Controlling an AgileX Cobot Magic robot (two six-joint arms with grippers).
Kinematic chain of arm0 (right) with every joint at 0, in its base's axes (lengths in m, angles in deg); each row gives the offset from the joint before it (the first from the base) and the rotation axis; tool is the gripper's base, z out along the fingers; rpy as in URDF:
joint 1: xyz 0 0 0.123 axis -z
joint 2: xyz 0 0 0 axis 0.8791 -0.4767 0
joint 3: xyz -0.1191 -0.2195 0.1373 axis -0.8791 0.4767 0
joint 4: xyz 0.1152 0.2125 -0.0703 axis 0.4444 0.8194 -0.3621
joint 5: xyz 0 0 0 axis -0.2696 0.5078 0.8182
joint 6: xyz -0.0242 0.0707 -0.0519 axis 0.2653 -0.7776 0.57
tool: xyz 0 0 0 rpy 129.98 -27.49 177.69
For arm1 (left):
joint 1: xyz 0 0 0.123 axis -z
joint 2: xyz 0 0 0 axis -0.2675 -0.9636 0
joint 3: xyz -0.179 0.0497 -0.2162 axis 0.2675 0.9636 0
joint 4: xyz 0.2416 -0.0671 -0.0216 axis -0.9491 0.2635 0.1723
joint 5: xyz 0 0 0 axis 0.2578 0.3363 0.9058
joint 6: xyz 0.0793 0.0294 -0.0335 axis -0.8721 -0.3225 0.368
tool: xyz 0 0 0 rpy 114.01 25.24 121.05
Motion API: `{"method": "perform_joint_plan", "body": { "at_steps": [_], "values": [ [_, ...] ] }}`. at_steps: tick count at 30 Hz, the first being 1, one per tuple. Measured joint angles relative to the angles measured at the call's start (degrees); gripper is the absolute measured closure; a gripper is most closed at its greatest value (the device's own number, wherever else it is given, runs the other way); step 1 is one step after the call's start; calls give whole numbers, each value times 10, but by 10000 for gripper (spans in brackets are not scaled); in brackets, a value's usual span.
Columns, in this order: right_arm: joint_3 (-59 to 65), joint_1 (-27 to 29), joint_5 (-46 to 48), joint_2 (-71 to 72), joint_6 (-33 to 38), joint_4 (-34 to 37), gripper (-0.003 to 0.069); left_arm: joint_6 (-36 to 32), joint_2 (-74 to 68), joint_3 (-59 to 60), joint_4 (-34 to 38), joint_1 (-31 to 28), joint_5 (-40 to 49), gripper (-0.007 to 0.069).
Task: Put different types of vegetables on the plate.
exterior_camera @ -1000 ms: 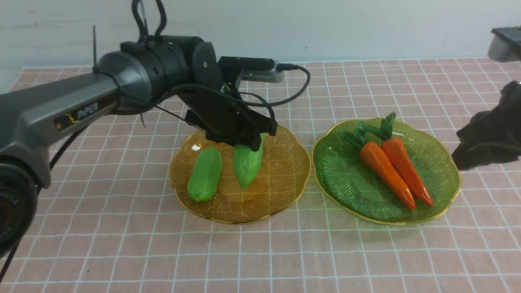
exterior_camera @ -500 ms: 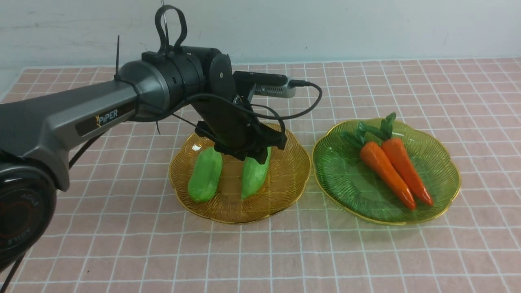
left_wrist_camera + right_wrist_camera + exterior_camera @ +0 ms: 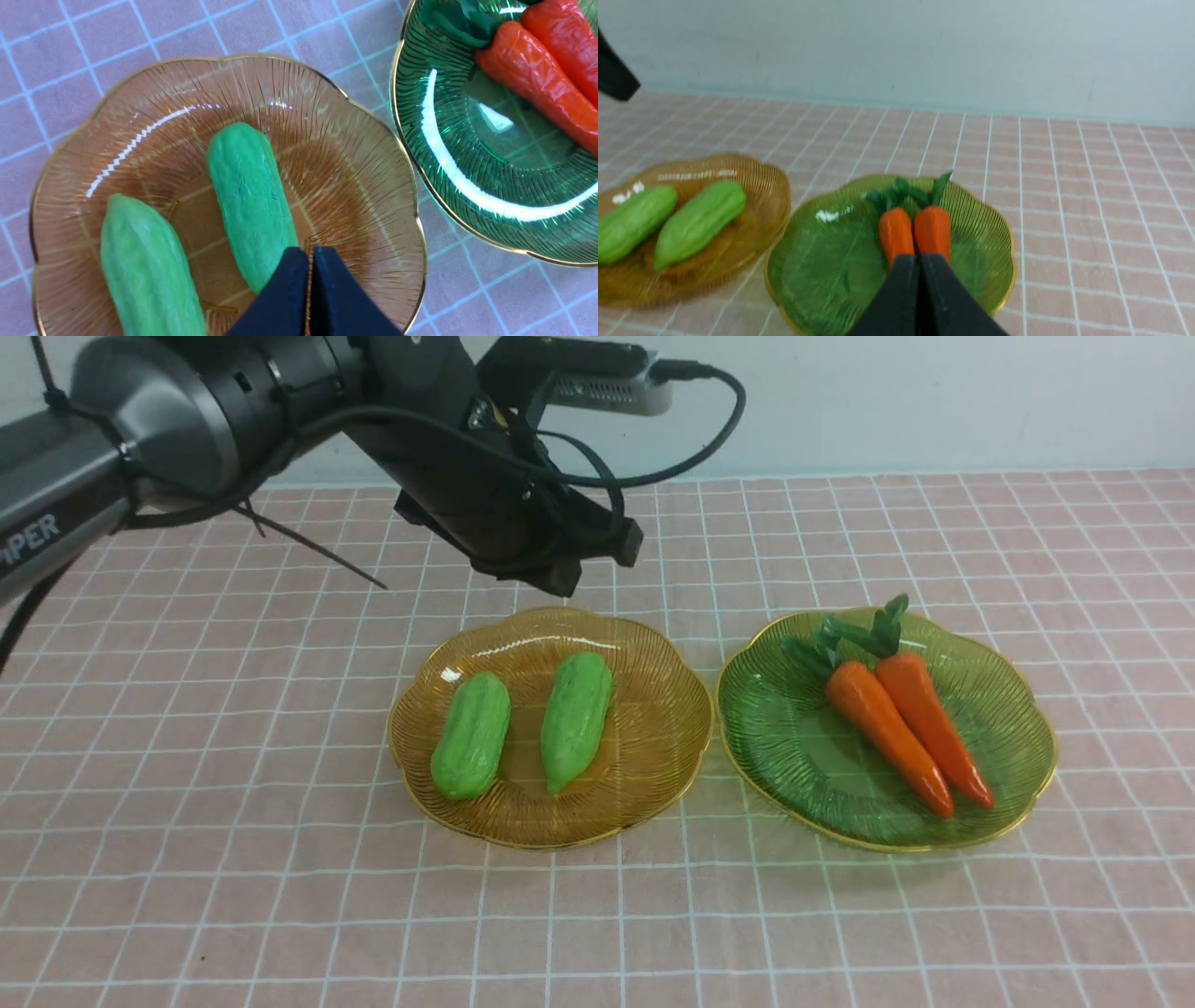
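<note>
The left arm [image 3: 121, 457] reaches in from the nine o'clock side of the pink checked cloth [image 3: 233, 756]. The left gripper [image 3: 560, 581] hangs in the air above the twelve o'clock rim of the amber plate [image 3: 653, 653], touching nothing. In the left wrist view its fingers [image 3: 285, 289] are pressed together with nothing between them.

Two green gourds lie on the amber plate, apart from each other. The blunt gourd [image 3: 471, 735] sits toward eight o'clock of the plate's middle. The pointed gourd [image 3: 576, 721] lies near the middle, with its narrow end toward six o'clock.

Just beside it, at three o'clock, stands the green plate [image 3: 775, 747]; the two rims nearly meet. It holds two carrots side by side and touching, the left carrot [image 3: 887, 733] and the right carrot [image 3: 934, 733]. Their leafy tops [image 3: 868, 635] lie toward eleven o'clock and their tips toward five o'clock.

The right gripper [image 3: 919, 261] shows only in the right wrist view, in the air on the near side of the green plate, pressed together and empty.
</note>
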Motion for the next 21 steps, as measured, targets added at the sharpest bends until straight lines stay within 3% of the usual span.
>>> {"method": "perform_joint_plan", "body": {
  "at_steps": [3, 6, 21],
  "values": [
    [27, 0, -77, 0, 0, 6, 676, 0, 7, 0, 0, 0, 7, 628],
    [38, 0, -88, 0, 0, 8, 676, -1, 7, 0, -2, 0, 11, 628],
    [44, 0, -33, 0, 0, 8, 676, -5, 45, 0, -32, 0, 44, 628]
  ]
}}
